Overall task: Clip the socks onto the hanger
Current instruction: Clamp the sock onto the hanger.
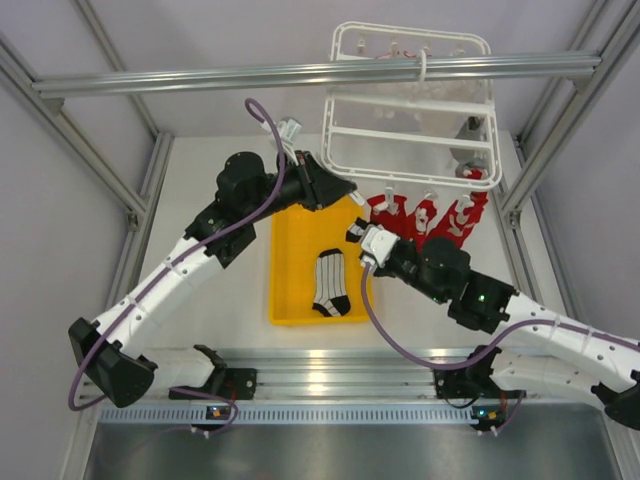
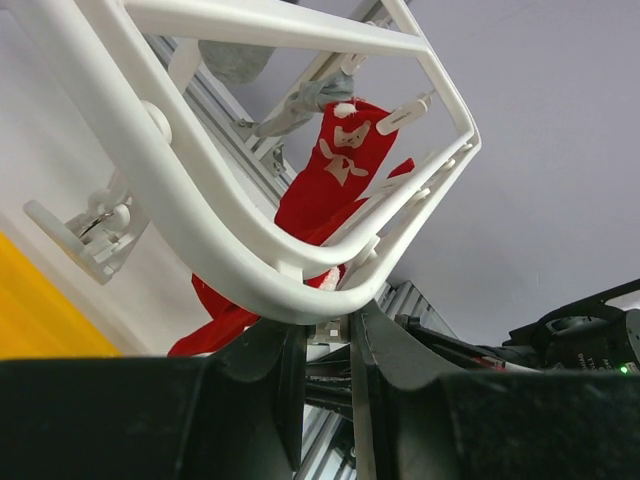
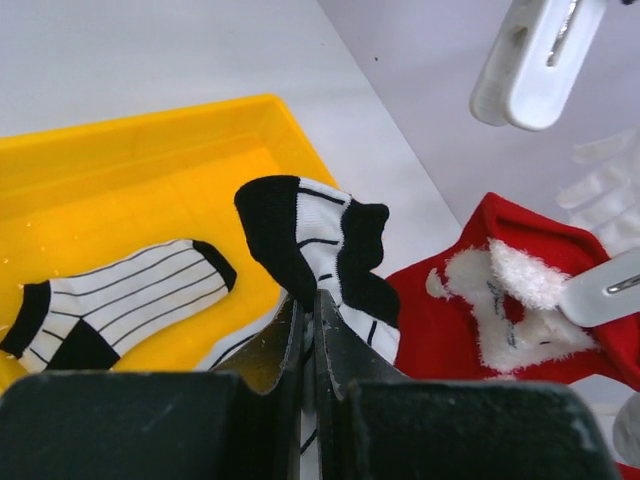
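The white hanger [image 1: 400,134] hangs from the grey beam at the back. Several red socks [image 1: 430,215] hang from clips along its near edge and show in the left wrist view [image 2: 335,175]. My left gripper [image 1: 345,192] is at the hanger's near left corner [image 2: 200,200], its jaws [image 2: 328,325] closed on a small clip under the frame. My right gripper [image 1: 360,235] is shut on a striped black-toed sock [image 3: 320,235], held above the tray's right edge, next to a red sock [image 3: 500,300]. A white clip [image 3: 540,60] dangles above it.
A yellow tray [image 1: 290,300] lies in the middle of the table and holds another striped sock [image 1: 332,283], also in the right wrist view [image 3: 120,305]. The aluminium beam [image 1: 200,80] crosses the back. Frame posts stand at both sides. Grey items [image 1: 468,130] hang on the hanger's right.
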Available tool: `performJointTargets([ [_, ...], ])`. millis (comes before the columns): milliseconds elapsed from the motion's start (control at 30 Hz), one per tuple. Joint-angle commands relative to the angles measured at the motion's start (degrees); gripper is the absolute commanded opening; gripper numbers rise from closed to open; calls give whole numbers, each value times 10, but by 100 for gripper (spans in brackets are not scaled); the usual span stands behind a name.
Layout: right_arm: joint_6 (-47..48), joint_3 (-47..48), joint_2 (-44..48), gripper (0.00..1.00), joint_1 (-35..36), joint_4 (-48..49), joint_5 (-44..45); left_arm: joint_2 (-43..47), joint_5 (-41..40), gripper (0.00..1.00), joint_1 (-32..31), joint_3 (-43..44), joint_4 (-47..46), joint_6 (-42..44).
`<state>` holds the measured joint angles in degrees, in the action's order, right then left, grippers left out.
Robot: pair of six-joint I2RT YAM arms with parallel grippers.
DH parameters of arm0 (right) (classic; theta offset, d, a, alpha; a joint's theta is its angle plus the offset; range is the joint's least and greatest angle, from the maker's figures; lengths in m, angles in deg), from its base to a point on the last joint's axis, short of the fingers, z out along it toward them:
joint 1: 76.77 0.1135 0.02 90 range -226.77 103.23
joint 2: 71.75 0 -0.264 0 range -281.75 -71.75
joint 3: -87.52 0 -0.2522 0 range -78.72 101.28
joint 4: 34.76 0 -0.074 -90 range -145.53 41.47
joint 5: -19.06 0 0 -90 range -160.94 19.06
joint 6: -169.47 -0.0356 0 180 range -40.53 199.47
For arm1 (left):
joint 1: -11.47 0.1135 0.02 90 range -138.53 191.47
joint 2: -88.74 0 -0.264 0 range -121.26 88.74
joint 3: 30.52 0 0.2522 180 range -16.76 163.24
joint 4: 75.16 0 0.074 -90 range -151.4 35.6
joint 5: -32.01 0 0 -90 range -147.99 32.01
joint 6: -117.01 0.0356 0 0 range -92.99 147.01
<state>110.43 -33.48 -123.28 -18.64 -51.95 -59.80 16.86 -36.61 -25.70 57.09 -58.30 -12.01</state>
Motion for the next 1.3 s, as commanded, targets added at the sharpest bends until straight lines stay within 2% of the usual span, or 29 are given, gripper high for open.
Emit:
performJointTargets([
  [0, 18, 8, 23, 0, 8, 6, 30, -4, 19, 0, 1, 4, -7, 5],
  [200, 30, 5, 61, 0, 8, 21, 27, -6, 16, 0, 1, 16, 25, 32],
  [533, 37, 21, 51, 0, 5, 27, 49, 1, 30, 0, 1, 22, 49, 60],
  [1267, 38, 64, 16, 0, 3, 30, 26, -5, 65, 0, 1, 19, 73, 73],
])
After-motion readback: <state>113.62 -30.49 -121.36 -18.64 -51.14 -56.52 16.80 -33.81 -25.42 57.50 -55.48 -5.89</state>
